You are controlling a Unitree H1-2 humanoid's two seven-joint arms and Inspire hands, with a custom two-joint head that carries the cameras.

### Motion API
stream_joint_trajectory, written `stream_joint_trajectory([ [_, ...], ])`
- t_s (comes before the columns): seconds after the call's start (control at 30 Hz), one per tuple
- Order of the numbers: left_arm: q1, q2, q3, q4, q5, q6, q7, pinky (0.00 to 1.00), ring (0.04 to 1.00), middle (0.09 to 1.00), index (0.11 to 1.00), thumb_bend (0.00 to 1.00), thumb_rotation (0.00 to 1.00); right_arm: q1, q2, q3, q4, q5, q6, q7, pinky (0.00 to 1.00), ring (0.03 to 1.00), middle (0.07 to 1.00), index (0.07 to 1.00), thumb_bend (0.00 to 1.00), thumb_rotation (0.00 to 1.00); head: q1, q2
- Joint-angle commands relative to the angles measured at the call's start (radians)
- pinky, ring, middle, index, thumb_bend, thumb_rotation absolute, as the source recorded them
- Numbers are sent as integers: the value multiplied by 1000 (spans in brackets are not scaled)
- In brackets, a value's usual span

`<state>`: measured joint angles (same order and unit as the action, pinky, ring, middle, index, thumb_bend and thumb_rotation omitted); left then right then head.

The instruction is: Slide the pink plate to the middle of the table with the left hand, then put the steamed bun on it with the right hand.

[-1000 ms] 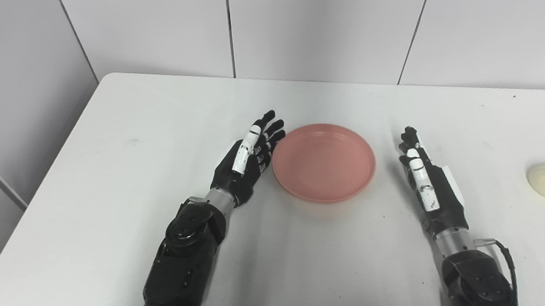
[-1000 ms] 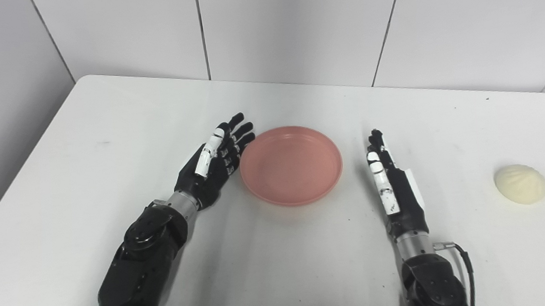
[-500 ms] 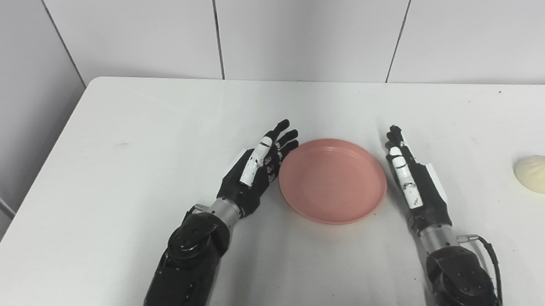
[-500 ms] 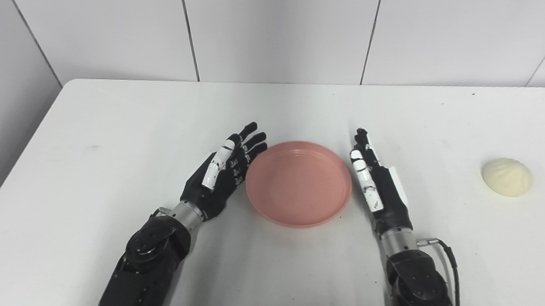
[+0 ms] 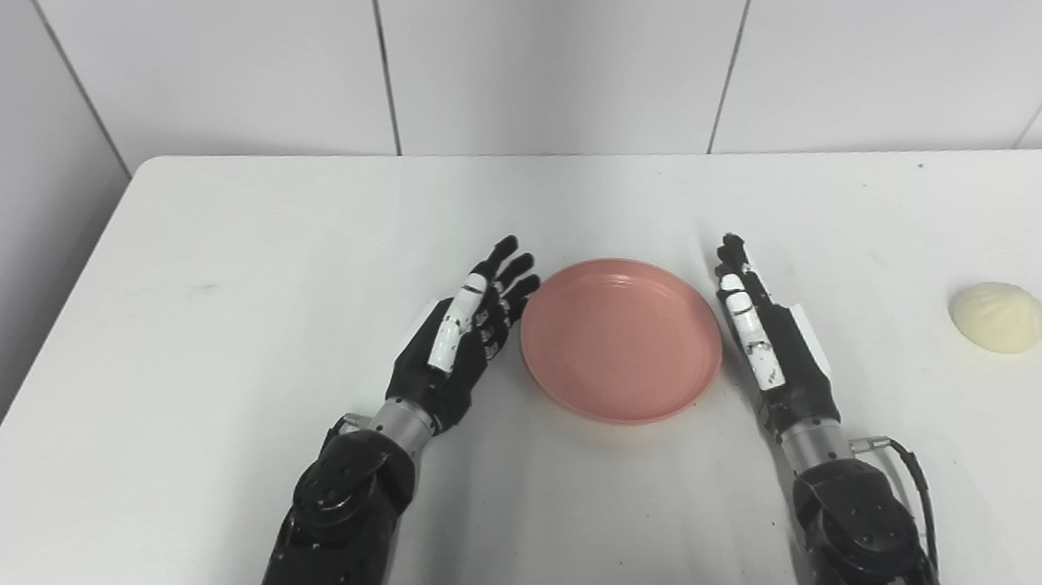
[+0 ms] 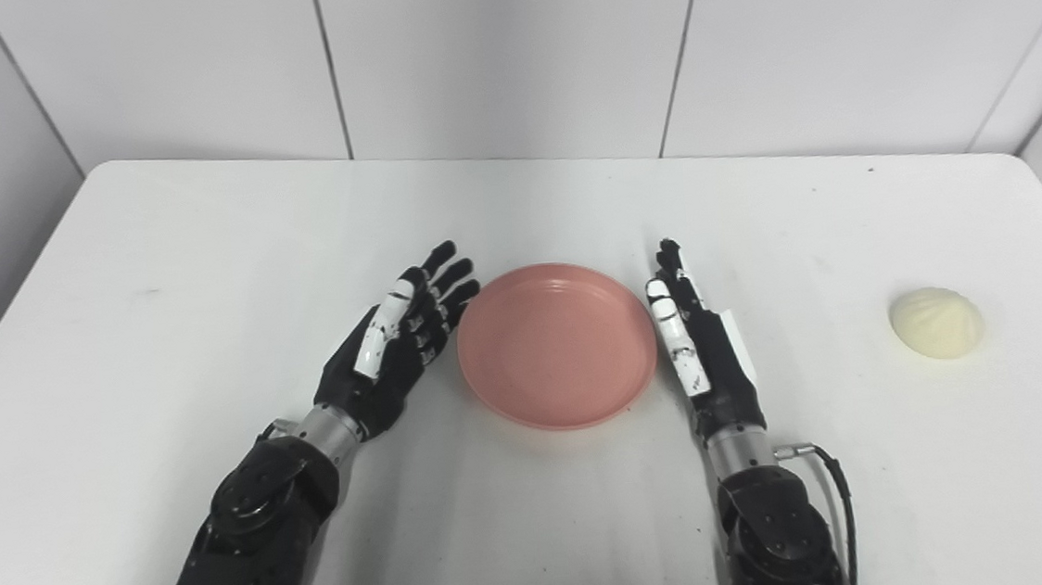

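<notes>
The empty pink plate lies flat near the middle of the white table. My left hand is open, on edge at the plate's left rim, its fingertips at or touching the rim. My right hand is open too, standing on edge right beside the plate's right rim and holding nothing. The pale steamed bun sits alone on the table far to the right, well clear of the right hand.
A white tiled wall rises behind the table's far edge. The table's right corner shows in the right eye view, close to the bun.
The camera has swung to the right. Against the bun and the right hand, the plate has slid to the right with the left hand behind it, closing the gap to the right hand.
</notes>
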<state>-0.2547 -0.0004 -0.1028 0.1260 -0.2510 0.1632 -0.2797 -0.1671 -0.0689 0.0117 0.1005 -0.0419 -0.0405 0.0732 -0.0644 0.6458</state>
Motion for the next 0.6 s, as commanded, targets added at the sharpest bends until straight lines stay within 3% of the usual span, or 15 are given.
stream_joint_trajectory([
  [0.0, 4, 0, 4, -17, 8, 1, 7, 1000, 982, 990, 998, 399, 1000, 44, 35, 12, 48, 5, 8, -14, 1000, 1000, 1000, 1000, 217, 1000, -7, -2],
  [0.27, 25, -20, 10, -111, 24, -26, 35, 997, 969, 974, 977, 405, 1000, 38, 39, 6, 45, -6, -21, -39, 1000, 1000, 1000, 1000, 228, 1000, -37, -9],
  [0.33, 29, -22, 8, -123, 51, -62, 49, 986, 966, 974, 971, 412, 1000, 33, 36, 5, 48, -28, -49, -61, 989, 995, 994, 995, 261, 1000, -44, -9],
  [0.57, 29, -18, 20, -86, 103, -81, 93, 996, 971, 981, 988, 392, 1000, 2, 11, -8, 6, -82, -91, -111, 1000, 989, 980, 991, 318, 1000, -92, -20],
])
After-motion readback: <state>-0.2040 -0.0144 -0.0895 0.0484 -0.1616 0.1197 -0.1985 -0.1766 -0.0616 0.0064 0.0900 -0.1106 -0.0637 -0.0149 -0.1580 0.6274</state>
